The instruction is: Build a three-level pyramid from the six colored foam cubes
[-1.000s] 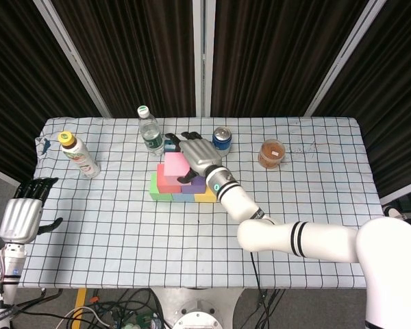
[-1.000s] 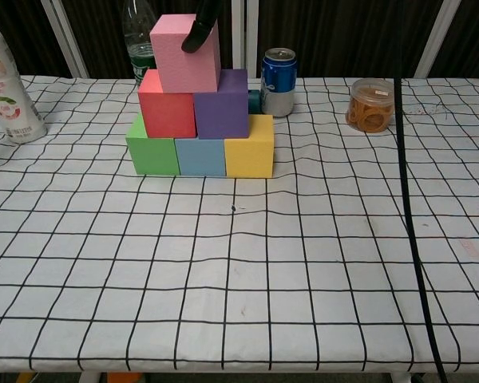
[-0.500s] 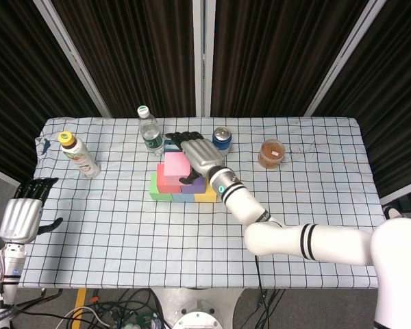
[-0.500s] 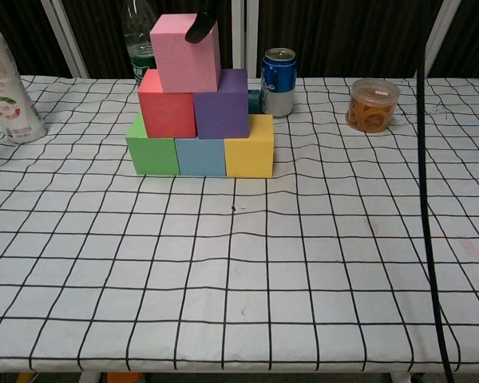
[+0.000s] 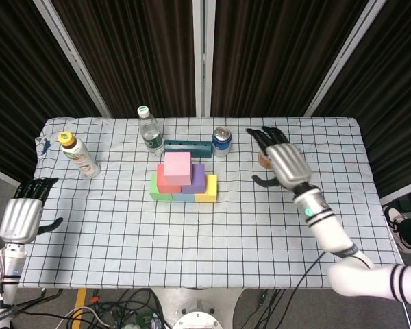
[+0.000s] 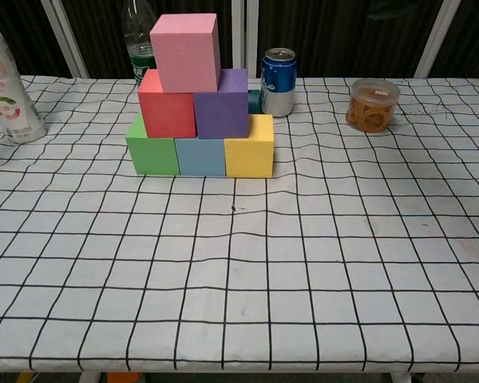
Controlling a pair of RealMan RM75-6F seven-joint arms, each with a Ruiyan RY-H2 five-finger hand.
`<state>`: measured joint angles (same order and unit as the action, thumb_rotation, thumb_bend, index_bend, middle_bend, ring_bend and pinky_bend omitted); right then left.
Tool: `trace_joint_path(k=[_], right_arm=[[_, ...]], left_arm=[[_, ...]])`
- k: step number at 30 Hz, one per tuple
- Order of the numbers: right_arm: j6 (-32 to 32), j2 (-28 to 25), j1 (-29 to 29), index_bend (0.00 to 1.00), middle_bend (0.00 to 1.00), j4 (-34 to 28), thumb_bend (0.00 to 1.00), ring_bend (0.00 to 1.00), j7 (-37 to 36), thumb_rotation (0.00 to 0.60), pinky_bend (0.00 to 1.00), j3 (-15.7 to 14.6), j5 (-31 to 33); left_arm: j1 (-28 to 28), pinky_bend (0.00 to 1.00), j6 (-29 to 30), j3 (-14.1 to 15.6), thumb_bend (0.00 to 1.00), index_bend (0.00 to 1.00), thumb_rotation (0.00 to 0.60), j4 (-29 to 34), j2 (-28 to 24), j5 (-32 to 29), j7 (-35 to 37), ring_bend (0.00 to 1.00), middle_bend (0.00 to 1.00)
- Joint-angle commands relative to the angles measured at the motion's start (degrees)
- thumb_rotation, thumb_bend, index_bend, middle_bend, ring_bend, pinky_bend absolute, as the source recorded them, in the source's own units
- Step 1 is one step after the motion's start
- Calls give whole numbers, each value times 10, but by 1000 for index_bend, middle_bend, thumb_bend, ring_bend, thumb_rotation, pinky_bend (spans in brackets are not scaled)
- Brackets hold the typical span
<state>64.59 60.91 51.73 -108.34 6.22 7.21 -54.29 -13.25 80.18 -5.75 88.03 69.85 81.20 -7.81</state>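
Observation:
A foam pyramid stands mid-table. Its bottom row is a green cube (image 6: 152,154), a blue cube (image 6: 201,156) and a yellow cube (image 6: 250,147). On them sit a red cube (image 6: 166,104) and a purple cube (image 6: 221,104), with a pink cube (image 6: 186,53) (image 5: 177,165) on top. My right hand (image 5: 282,160) hovers open over the right part of the table, well clear of the stack, fingers spread. My left hand (image 5: 22,214) hangs open off the table's left edge. Neither hand shows in the chest view.
Behind the stack stand a water bottle (image 5: 149,130), a blue can (image 5: 222,140) (image 6: 278,82) and a teal bar (image 5: 188,147). A jar of rubber bands (image 6: 372,104) sits at the right, partly under my right hand. A yellow-capped drink bottle (image 5: 79,155) stands far left.
My right hand has let go of the pink cube and swung away to the right, over the jar. The pink cube stays on top of the stack. The left hand has not moved.

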Motion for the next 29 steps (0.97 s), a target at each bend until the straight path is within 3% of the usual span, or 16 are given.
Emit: trace_joint_path(k=[1, 5, 9, 17, 29], right_arm=[[157, -46, -192, 0, 110, 34, 176, 0, -137, 600, 0, -117, -208], [218, -28, -268, 0, 68, 107, 176, 0, -200, 600, 0, -153, -276], [251, -12, -320, 0, 8, 154, 176, 0, -222, 600, 0, -168, -309], [284, 18, -369, 0, 0, 186, 176, 0, -240, 600, 0, -161, -353], [243, 19, -381, 0, 12, 168, 176, 0, -235, 600, 0, -133, -350]], left_arm=[[0, 134, 0, 0, 112, 144, 600, 0, 0, 0, 0, 134, 150], [0, 134, 0, 0, 109, 142, 600, 0, 0, 0, 0, 134, 150], [0, 133, 0, 0, 105, 142, 600, 0, 0, 0, 0, 134, 150], [0, 116, 0, 0, 101, 140, 600, 0, 0, 0, 0, 134, 150], [0, 116, 0, 0, 102, 140, 600, 0, 0, 0, 0, 134, 150]])
